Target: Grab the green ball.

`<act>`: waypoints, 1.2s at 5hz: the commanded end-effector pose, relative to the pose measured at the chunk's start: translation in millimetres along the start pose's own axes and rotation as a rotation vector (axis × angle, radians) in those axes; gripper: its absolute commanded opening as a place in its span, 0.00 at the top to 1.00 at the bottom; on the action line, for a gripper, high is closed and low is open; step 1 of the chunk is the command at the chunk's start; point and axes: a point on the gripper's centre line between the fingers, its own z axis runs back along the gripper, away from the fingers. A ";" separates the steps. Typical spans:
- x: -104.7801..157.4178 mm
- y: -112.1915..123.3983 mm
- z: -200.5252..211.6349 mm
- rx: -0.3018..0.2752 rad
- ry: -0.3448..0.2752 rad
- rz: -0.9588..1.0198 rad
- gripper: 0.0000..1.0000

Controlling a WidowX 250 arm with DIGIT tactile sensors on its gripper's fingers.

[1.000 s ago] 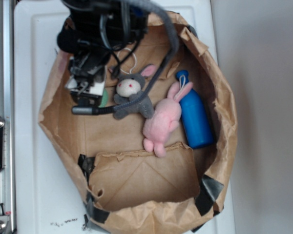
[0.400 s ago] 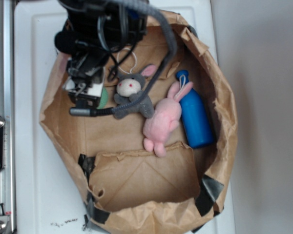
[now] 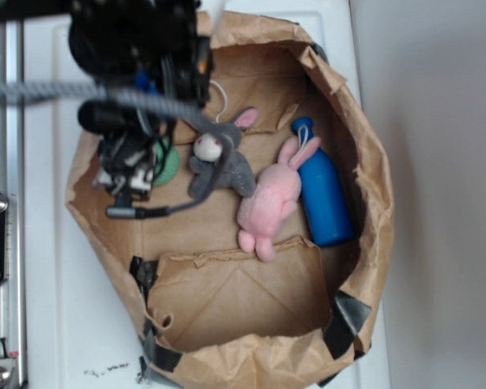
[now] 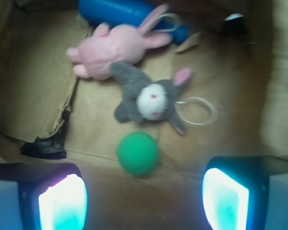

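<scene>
The green ball (image 4: 138, 153) lies on the brown paper floor of the bag, just below the grey plush bunny (image 4: 149, 98). In the exterior view only a green sliver of the ball (image 3: 168, 167) shows beside the black arm. My gripper (image 4: 144, 201) is open, its two glowing pads (image 4: 63, 203) wide apart at the bottom of the wrist view. The ball sits ahead of the gap between the pads, slightly left of centre, and touches neither. In the exterior view the gripper (image 3: 130, 182) hangs over the bag's left side.
A pink plush bunny (image 3: 267, 198) and a blue bottle (image 3: 322, 190) lie right of the grey bunny (image 3: 217, 160). The paper bag's walls (image 3: 364, 243) ring everything. A folded flap (image 3: 239, 296) covers the bag's near part. Black tape (image 4: 43, 146) sits at the left.
The arm has come down a little, with only a slight shift sideways. More of the green ball shows beside it now. The toys and bottle have not moved.
</scene>
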 end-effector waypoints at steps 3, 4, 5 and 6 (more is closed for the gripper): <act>6.1 52.4 -60.5 0.098 0.057 0.036 0.00; -6.4 47.7 -64.4 0.067 0.070 0.108 0.00; -15.4 40.0 -73.8 -0.008 0.096 0.132 0.00; -17.4 31.0 -76.9 -0.034 0.110 0.194 0.00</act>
